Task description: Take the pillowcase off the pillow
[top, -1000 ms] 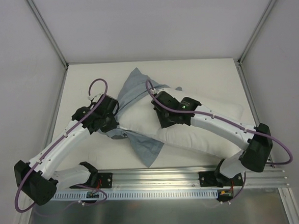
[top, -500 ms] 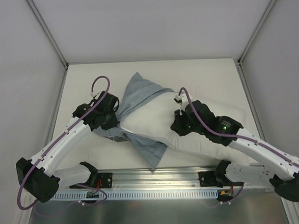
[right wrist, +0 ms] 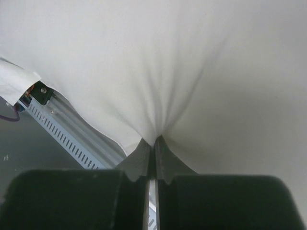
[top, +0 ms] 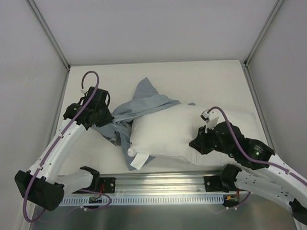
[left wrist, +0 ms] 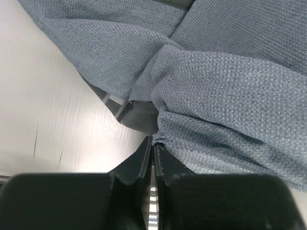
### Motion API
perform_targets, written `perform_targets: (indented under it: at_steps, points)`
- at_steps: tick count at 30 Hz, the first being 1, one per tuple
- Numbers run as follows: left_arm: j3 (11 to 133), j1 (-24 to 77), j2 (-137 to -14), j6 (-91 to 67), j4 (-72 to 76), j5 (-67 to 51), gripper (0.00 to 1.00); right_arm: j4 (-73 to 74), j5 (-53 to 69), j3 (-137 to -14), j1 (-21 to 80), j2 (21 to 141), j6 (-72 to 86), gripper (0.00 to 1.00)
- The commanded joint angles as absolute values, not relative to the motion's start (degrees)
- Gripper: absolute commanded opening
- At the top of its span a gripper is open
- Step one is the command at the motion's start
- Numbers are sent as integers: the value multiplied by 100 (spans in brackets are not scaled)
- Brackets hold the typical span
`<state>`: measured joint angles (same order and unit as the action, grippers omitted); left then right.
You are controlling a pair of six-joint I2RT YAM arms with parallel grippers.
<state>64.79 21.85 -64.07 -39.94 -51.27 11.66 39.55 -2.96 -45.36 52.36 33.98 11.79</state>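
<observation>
The white pillow (top: 169,132) lies mid-table, mostly bare, its left end and tag (top: 141,160) exposed. The blue-grey pillowcase (top: 143,102) is bunched to the pillow's upper left, still draped over its top-left edge. My left gripper (top: 109,125) is shut on a pinch of the pillowcase (left wrist: 211,91); in the left wrist view the jaws (left wrist: 154,142) meet on a fold of the cloth. My right gripper (top: 199,143) is shut on the pillow's near edge, and the white fabric (right wrist: 158,72) puckers into its closed tips (right wrist: 154,141).
The aluminium rail (top: 176,182) with the arm bases runs along the near edge. White enclosure walls with metal posts (top: 50,33) stand on the left, right and back. Bare tabletop (top: 202,78) lies behind the pillow.
The right gripper closed on the pillow and dragged it right and toward the near edge. The left gripper pulled the pillowcase up and left, baring most of the pillow.
</observation>
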Motion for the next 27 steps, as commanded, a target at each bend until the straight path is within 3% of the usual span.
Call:
perform_targets:
  at_steps: [1,3,4,5,7,8,11,19,25,26,27]
  points:
    - [6759,2092,-6363,-3630,-5124,1091,4,4421,34,-4430,5194,3463,1134,1]
    - [6811,2101,-6407,-3551,-5124,871,23,4386,377,-4412,5194,3515,1055,1]
    - [6829,2092,-6416,-3533,-5115,844,53,4368,395,-4395,5194,3524,1037,1]
    - [6907,2100,-6433,-3490,-5107,818,72,4351,335,-4360,5194,3507,1037,1]
    - [7179,2092,-6521,-3411,-5098,730,96,4307,255,-4307,5194,3489,1037,1]
    - [7311,2100,-6687,-3314,-5089,642,99,4324,203,-4281,5194,3489,1046,1]
    - [7882,2144,-7099,-3305,-5019,134,99,4342,158,-4272,5203,3507,1081,1]
    - [9534,3620,-9005,-2971,-4693,-587,99,4254,132,-4359,5229,3893,1081,1]
    - [9809,3762,-10141,-2962,-4808,-878,97,4192,36,-4447,5256,3754,1143,1]
    - [9800,3788,-10221,-2945,-4816,-879,88,4227,35,-4456,5256,3718,1151,1]
    - [9809,3797,-10291,-2927,-4816,-870,58,4254,-182,-4456,5256,3700,1143,1]
